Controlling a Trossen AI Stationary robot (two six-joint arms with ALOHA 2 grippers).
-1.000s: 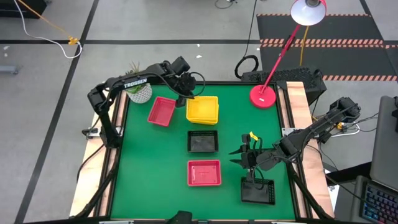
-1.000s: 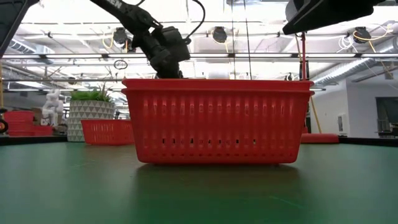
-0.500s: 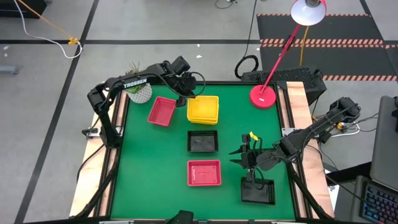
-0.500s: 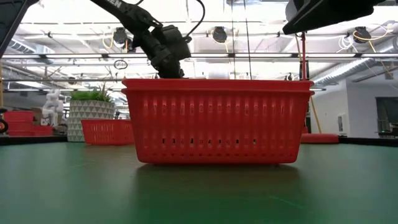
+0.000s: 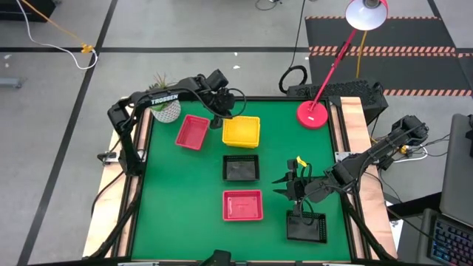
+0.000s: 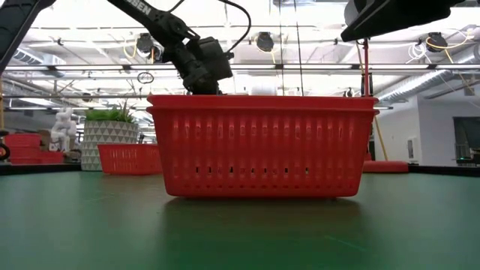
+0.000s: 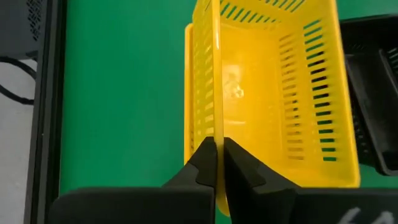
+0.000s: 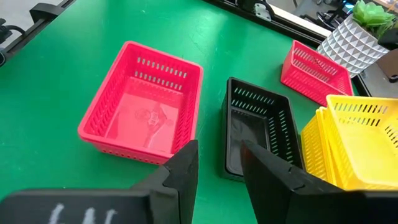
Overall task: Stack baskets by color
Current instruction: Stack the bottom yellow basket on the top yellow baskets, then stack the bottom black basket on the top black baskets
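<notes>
My left end effector [image 7: 217, 163] is at the far side of the bench [image 5: 185, 185], clenched on the left wall of the top yellow basket [image 5: 241, 131], which looks tilted up off the yellow stack under it in the left wrist view. Just left of that sits one red basket [image 5: 192, 132], a bit skewed, with the plant pot [image 5: 164, 108] off the far left corner. A black basket [image 5: 241, 168] is in the middle of the bench, just nearer than the yellow ones, and another red basket [image 5: 242, 205] sits nearer still, filling most of the low view. My right end effector [image 8: 219, 163] hangs over the right part of the bench with its fingers apart, holding nothing that I can see, and there's a second black basket [image 5: 307, 226] under it at the near right. The red lamp base [image 5: 313, 113] stands at the far right corner. I can't tell how many baskets are nested in each pile.
</notes>
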